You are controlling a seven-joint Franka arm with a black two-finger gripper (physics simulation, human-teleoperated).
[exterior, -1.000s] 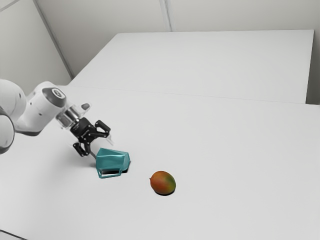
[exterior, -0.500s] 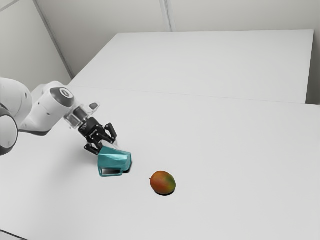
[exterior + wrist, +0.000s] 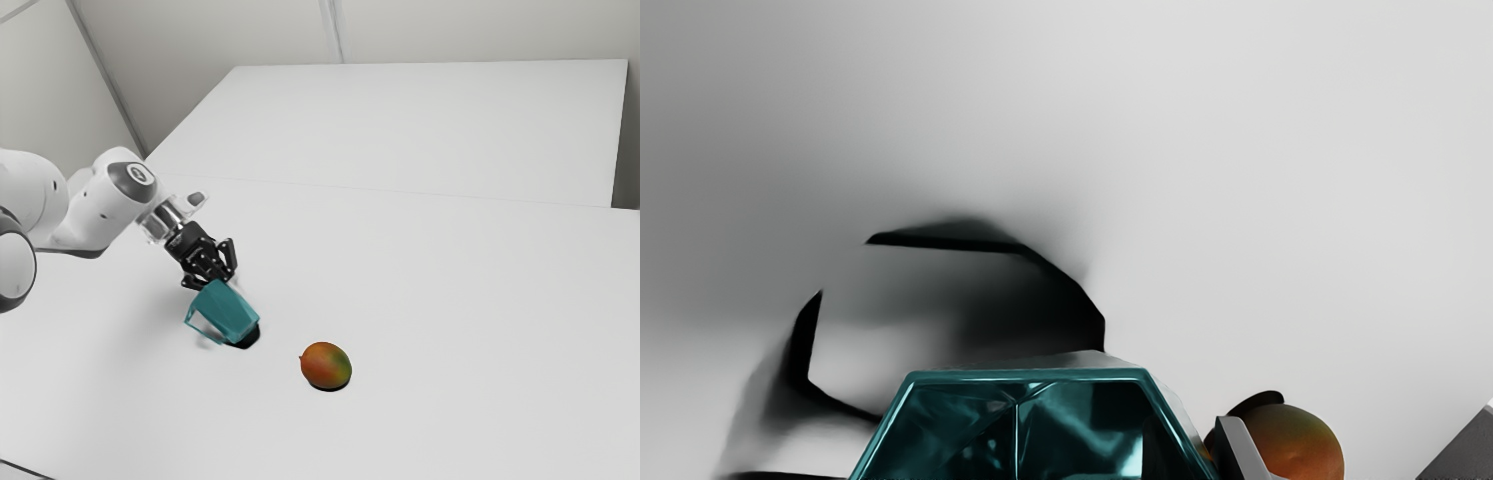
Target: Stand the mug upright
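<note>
Well back from the black fingers (image 3: 230, 256), the exterior view looked down; close behind them, the wrist view shared the faceted teal mug (image 3: 1030, 427).

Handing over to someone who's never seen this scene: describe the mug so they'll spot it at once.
On the big white table, follow the arm in from the exterior view's left down to its black gripper. Right at the gripper is the mug, tilted, its mouth toward the gripper. It is teal, angular and handled; its neighbour, the orange-green fruit, is rounded.
</note>
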